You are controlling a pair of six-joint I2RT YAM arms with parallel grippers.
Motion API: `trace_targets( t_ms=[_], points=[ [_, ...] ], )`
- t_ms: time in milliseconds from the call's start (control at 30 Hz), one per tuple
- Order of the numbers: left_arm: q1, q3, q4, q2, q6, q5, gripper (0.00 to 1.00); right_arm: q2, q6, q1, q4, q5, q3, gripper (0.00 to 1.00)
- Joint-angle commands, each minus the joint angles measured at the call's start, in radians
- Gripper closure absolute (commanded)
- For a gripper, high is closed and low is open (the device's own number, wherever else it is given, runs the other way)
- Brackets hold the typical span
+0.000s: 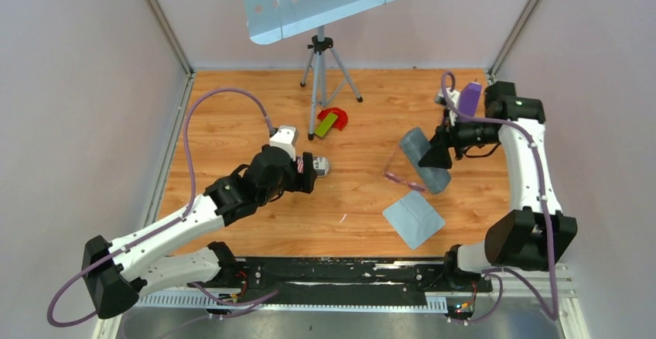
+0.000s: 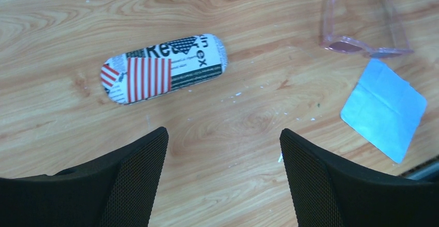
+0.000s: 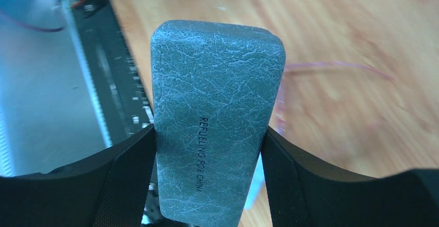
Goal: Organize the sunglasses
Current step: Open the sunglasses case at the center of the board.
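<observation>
The sunglasses (image 1: 401, 173) are a thin, translucent pink pair lying on the wooden table, just left of my right gripper. In the left wrist view the sunglasses (image 2: 362, 27) lie unfolded at the upper right. My right gripper (image 1: 438, 158) is shut on a grey textured hard case (image 1: 415, 145) and holds it above the table. The right wrist view shows the grey case (image 3: 217, 108) pressed between both fingers (image 3: 124, 180), with the sunglasses (image 3: 336, 67) a pink blur behind it. My left gripper (image 2: 223, 136) hangs open over bare wood, nothing between its fingers.
A newspaper-print case (image 2: 165, 69) with red stripes lies just ahead of the left gripper. A light blue cloth (image 1: 414, 217) lies flat near the front edge. Further back stand a tripod (image 1: 323, 68) carrying a perforated blue panel, and a red and green item (image 1: 331, 120).
</observation>
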Motion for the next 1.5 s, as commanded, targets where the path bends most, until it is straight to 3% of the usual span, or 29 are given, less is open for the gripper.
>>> trace_targets(
  t_ms=[0, 167, 367, 533, 700, 867, 1333, 1467],
  points=[
    [-0.014, -0.095, 0.224, -0.079, 0.088, 0.136, 0.15, 0.038, -0.021, 0.177, -0.158, -0.137, 0.054, 0.59],
    [-0.068, -0.207, 0.526, -0.145, 0.090, 0.253, 0.00, 0.045, 0.142, 0.336, -0.002, -0.158, 0.039, 0.62],
    [-0.078, -0.249, 0.797, -0.042, -0.099, 0.288, 0.00, 0.054, 0.320, 0.447, 0.181, -0.218, -0.034, 0.66],
    [-0.080, -0.240, 0.957, 0.050, -0.205, 0.329, 0.00, 0.091, 0.453, 0.469, 0.279, -0.254, -0.034, 0.72],
    [-0.080, -0.237, 1.060, 0.087, -0.231, 0.395, 0.09, 0.094, 0.526, 0.471, 0.334, -0.266, -0.032, 0.72],
    [-0.080, -0.224, 1.078, 0.113, -0.240, 0.407, 0.10, 0.085, 0.573, 0.471, 0.370, -0.304, -0.056, 0.72],
    [-0.079, -0.251, 1.368, 0.254, -0.272, 0.457, 0.20, 0.052, 0.597, 0.486, 0.374, -0.459, -0.122, 0.67],
    [-0.074, -0.268, 1.456, 0.284, -0.309, 0.468, 0.30, 0.034, 0.596, 0.487, 0.373, -0.471, -0.144, 0.67]
  ],
)
